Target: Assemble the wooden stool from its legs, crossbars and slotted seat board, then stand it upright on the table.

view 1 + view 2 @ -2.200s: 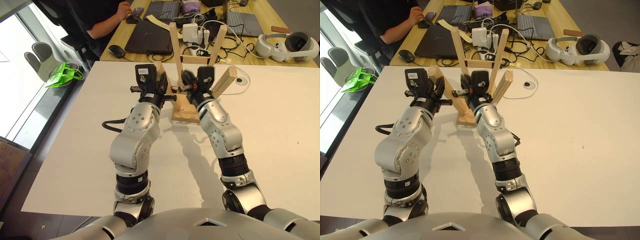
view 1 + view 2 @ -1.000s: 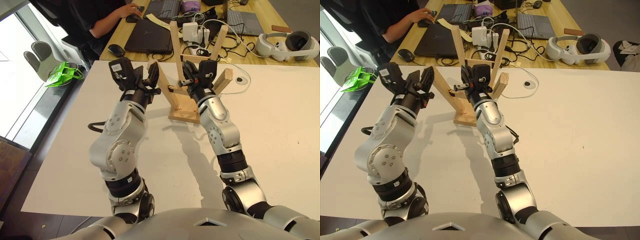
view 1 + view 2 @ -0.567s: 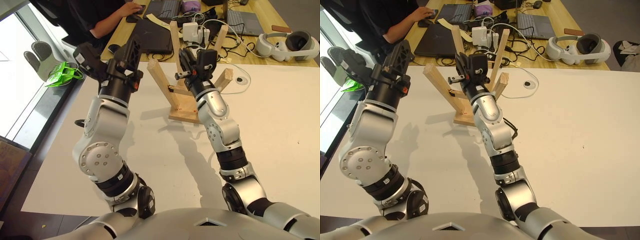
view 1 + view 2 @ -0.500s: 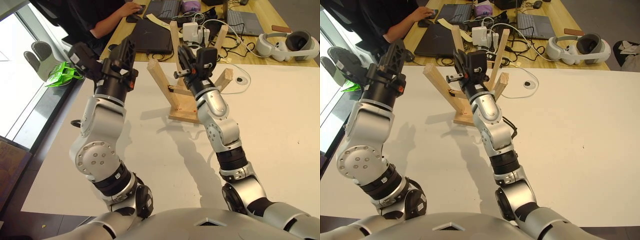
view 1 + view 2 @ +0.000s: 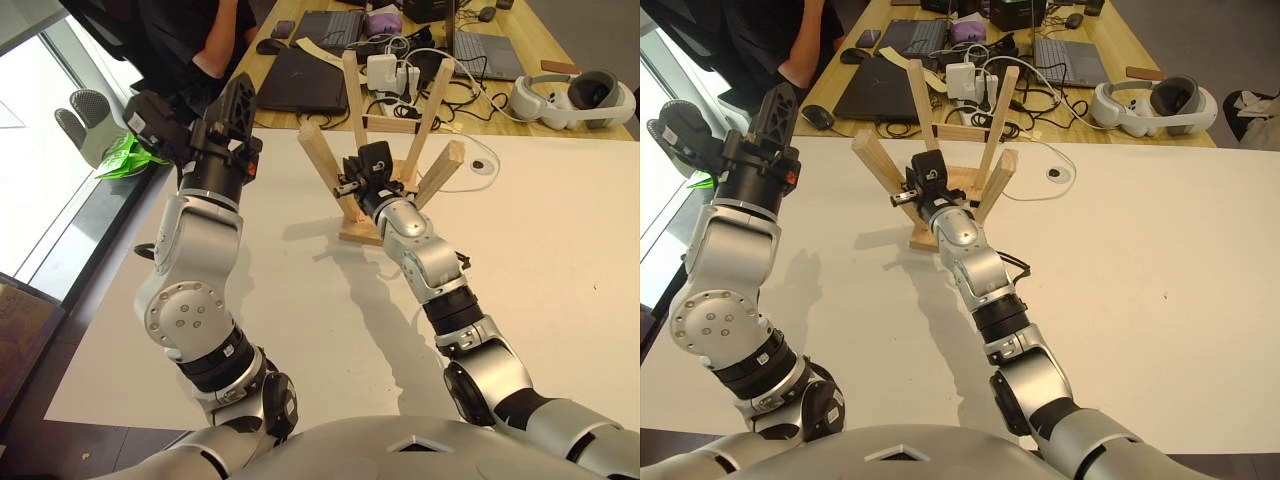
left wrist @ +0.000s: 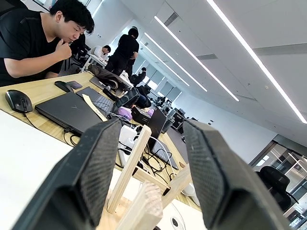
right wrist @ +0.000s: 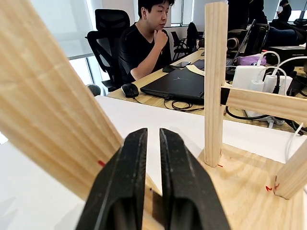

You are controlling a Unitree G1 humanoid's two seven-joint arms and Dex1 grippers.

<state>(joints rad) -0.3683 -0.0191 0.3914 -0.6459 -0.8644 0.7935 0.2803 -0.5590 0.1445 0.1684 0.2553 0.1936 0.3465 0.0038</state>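
Observation:
The wooden stool stands upside down at the far middle of the white table, its seat board (image 5: pixel 356 233) flat on the top and its legs (image 5: pixel 319 160) splaying upward. A crossbar (image 5: pixel 390 124) joins the two far legs. My right gripper (image 5: pixel 350 183) sits about halfway up the legs, well above the seat board (image 7: pixel 240 191) and beside the near left leg (image 7: pixel 53 110); its fingers (image 7: pixel 125 182) are shut with nothing between them. My left gripper (image 5: pixel 232 112) is raised to the left of the stool, open and empty, well apart from it.
A white cable with a round puck (image 5: pixel 483 160) lies on the table right of the stool. Beyond the far edge is a wooden desk with a dark laptop (image 5: pixel 300 80), chargers, cables and a headset (image 5: pixel 570 95). The near table (image 5: pixel 560 270) is bare white.
My left gripper let go of the stool's left leg and rose up to the left, open. My right gripper dropped lower among the legs toward the seat board.

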